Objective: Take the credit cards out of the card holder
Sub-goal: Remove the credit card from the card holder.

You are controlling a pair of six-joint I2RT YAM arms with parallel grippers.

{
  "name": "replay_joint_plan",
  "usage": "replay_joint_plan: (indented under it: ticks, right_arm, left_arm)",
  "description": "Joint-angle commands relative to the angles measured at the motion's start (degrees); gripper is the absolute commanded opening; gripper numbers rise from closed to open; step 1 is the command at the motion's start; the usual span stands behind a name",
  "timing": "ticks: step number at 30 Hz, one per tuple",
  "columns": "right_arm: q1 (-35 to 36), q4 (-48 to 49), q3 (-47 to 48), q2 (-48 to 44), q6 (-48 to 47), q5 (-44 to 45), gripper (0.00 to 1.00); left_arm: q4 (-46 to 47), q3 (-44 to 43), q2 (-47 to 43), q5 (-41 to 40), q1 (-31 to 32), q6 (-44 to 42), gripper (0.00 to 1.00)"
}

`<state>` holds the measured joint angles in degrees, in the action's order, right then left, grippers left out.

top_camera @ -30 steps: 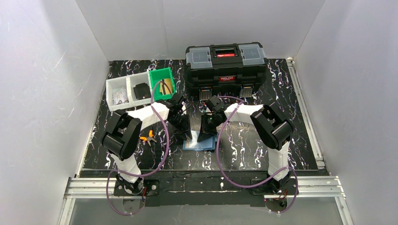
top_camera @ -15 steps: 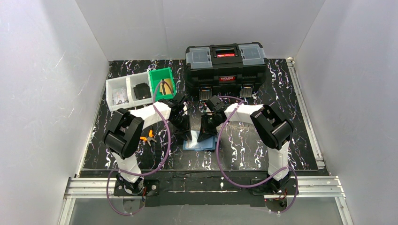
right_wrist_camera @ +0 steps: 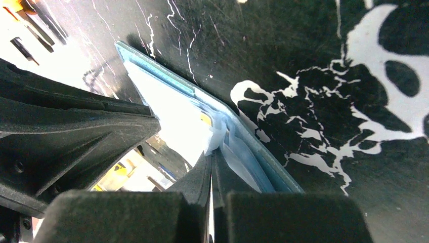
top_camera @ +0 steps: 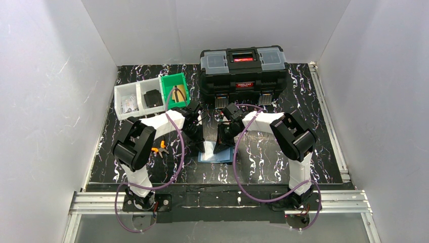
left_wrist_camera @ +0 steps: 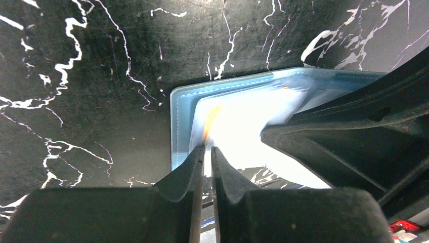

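Card holder [top_camera: 216, 156] lies under both claws, right claw [right_wrist_camera: 211, 154] clamping its flap, left claw [left_wrist_camera: 207, 149] closing on orange card [left_wrist_camera: 211, 119].

Black marbled surface [top_camera: 268, 169]. Black toolbox [top_camera: 244, 68] at top centre, white tray [top_camera: 137, 95] and green bin [top_camera: 163, 89] upper left. Orange pliers [top_camera: 159, 148] and blue card holder [top_camera: 218, 156] lie mid-frame.

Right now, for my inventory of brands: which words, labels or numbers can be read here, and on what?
None reads clearly.
On the black toolbox: red lid label and front label, both too small to read.
On the card holder: inner panels washed out by glare, no print legible.
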<state>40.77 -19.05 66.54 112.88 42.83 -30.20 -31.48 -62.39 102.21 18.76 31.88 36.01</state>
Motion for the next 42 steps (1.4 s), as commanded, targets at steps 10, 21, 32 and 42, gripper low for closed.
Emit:
replay_joint_plan:
  ticks: [10, 21, 32, 42]
  right_arm:
    - [1.41, -3.03, -2.21, 5.34, -2.72, 8.04, 0.01]
    - [1.04, -4.31, -1.6, 2.34, -2.75, 8.66, 0.05]
    - [-0.34, -10.91, 3.71, -7.98, -3.74, 10.18, 0.4]
    - [-0.61, -19.18, 4.36, -14.37, -4.77, 19.84, 0.54]
  left_arm:
    - [1.85, -3.01, -0.56, 0.55, 6.3, -0.66, 0.0]
    - [0.34, -2.33, -1.09, -4.43, 6.61, 1.24, 0.0]
    - [1.43, -0.19, -2.63, -8.31, 6.57, 4.51, 0.0]
    - [4.65, 0.15, -3.37, -5.35, 6.58, 4.33, 0.0]
